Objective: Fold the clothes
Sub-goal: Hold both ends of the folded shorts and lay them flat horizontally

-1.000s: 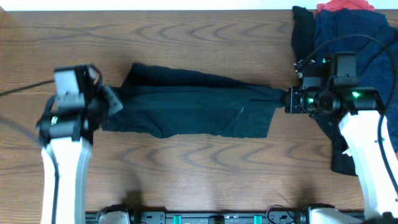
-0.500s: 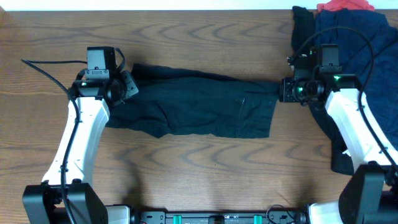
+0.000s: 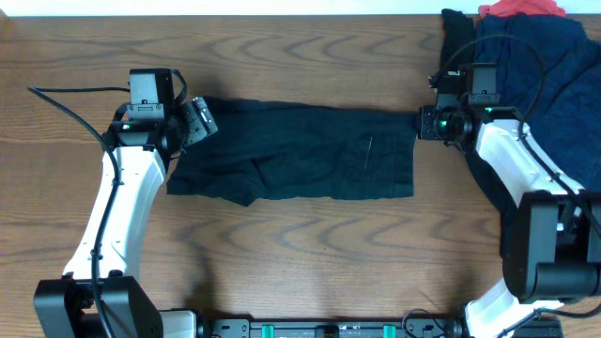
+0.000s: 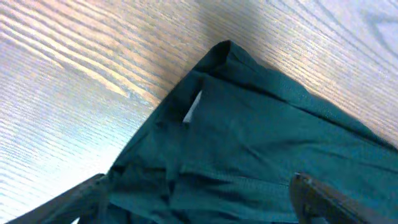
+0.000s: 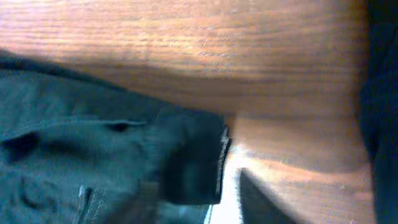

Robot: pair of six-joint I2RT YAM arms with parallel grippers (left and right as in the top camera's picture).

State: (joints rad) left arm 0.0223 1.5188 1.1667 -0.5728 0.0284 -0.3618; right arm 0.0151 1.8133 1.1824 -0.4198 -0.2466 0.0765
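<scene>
The black shorts (image 3: 291,155) lie spread flat across the middle of the table, long side running left to right. My left gripper (image 3: 202,117) hovers over their far left corner, open. In the left wrist view its fingers (image 4: 81,199) stand wide apart, with the fabric (image 4: 261,137) lying loose below them. My right gripper (image 3: 420,124) sits at the far right corner, open. The right wrist view is blurred, and bare wood shows between that gripper's (image 5: 230,186) jaws, right beside the hem (image 5: 74,124).
A heap of other clothes fills the far right corner: navy blue (image 3: 545,56), red (image 3: 521,9) and black (image 3: 457,47). More black cloth (image 3: 516,239) trails down the right edge under the right arm. Bare wood (image 3: 310,253) lies in front of the shorts.
Both grippers held the shorts stretched between them and carried them toward the far side. Both have now opened and let go, and the shorts lie flatter.
</scene>
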